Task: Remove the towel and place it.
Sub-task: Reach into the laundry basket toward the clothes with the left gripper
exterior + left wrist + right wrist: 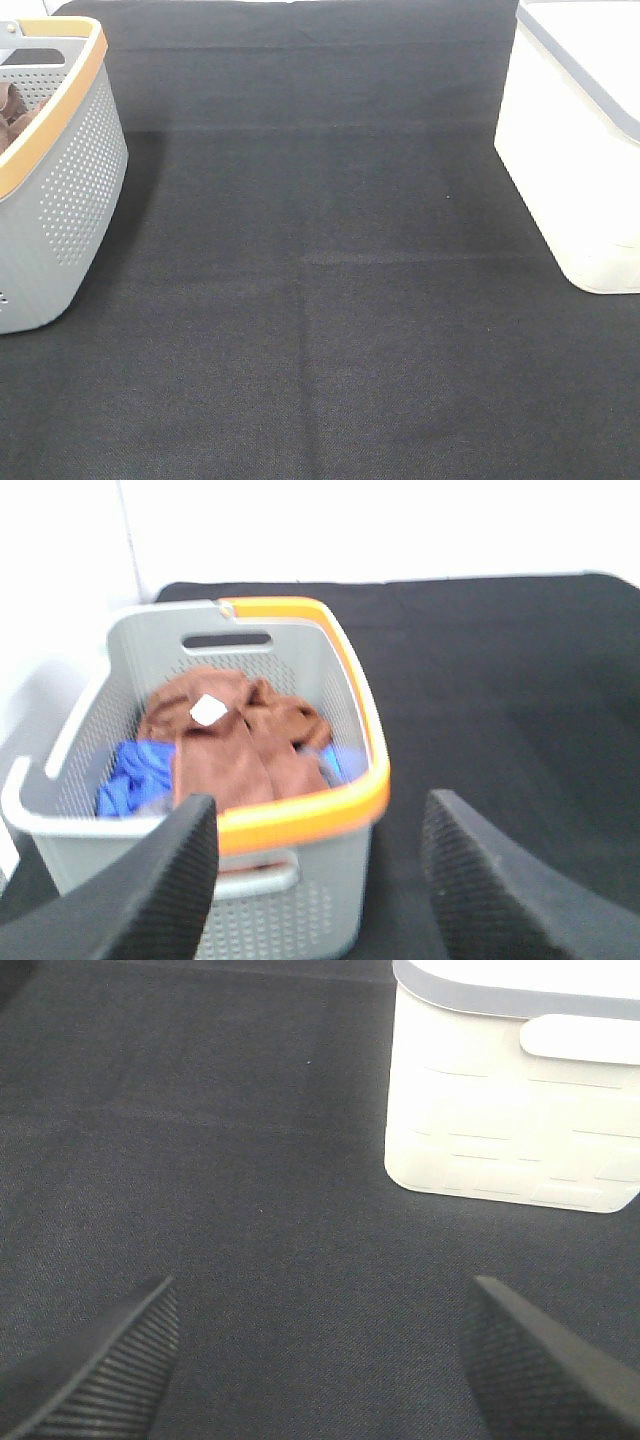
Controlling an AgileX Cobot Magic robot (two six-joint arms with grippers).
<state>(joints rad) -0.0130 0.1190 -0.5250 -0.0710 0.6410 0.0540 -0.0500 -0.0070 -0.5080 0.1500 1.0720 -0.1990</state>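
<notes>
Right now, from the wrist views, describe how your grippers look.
The left gripper and right gripper each show two matte black fingers, broad and tapering to blunt tips, with finely dotted inner faces. No cables or markings show.

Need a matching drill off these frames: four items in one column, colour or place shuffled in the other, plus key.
Column 1
1. towel
2. basket
3. bin
4. blue cloth

Column 2
A. white, on the right in the high view
B. grey perforated walls, orange rim, on the left in the high view
C. reddish-brown with a small white tag, lying in the basket
D. peeking out beside the brown fabric in the basket

Pairs: 1-C, 2-B, 3-A, 4-D
</notes>
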